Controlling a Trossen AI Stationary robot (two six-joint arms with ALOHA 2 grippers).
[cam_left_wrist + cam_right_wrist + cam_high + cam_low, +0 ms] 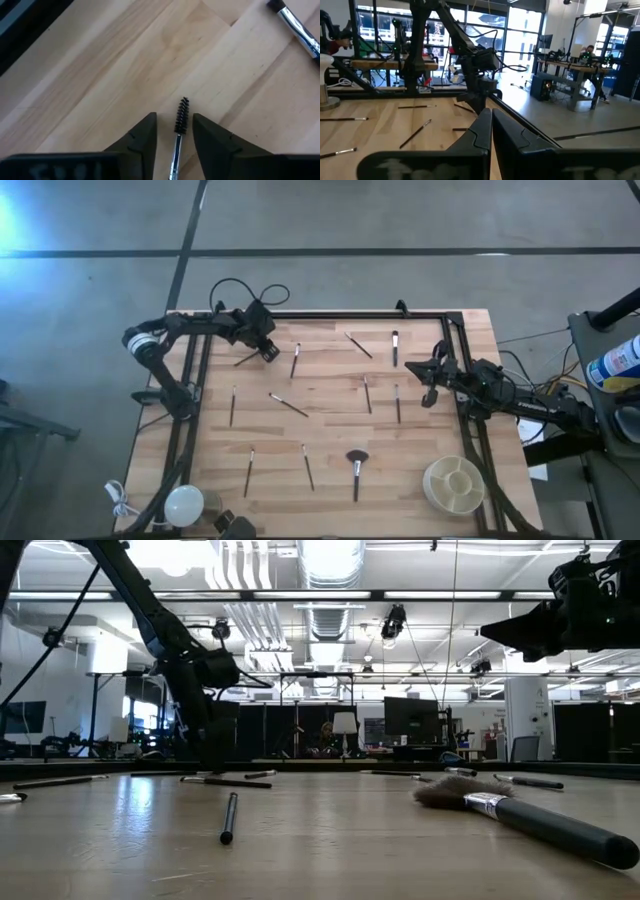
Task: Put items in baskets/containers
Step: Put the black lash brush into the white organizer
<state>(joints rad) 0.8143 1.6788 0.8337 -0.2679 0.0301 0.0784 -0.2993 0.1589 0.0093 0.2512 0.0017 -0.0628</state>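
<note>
My left gripper is low over the table's far left part, open. Its two fingers stand on either side of a thin spoolie brush, which lies flat on the wood between them and also shows in the high view; I see a gap on each side. My right gripper hangs shut and empty above the table's right side, and its fingers meet in the right wrist view. Several more thin brushes lie scattered on the table, among them a bigger one with a fluffy black head. The round cream tub stands at the near right corner.
A white glossy dome with a cord sits at the near left corner. A dark metal frame runs along the table's far, left and right edges. Another brush lies close beyond my left gripper. People show in the room behind.
</note>
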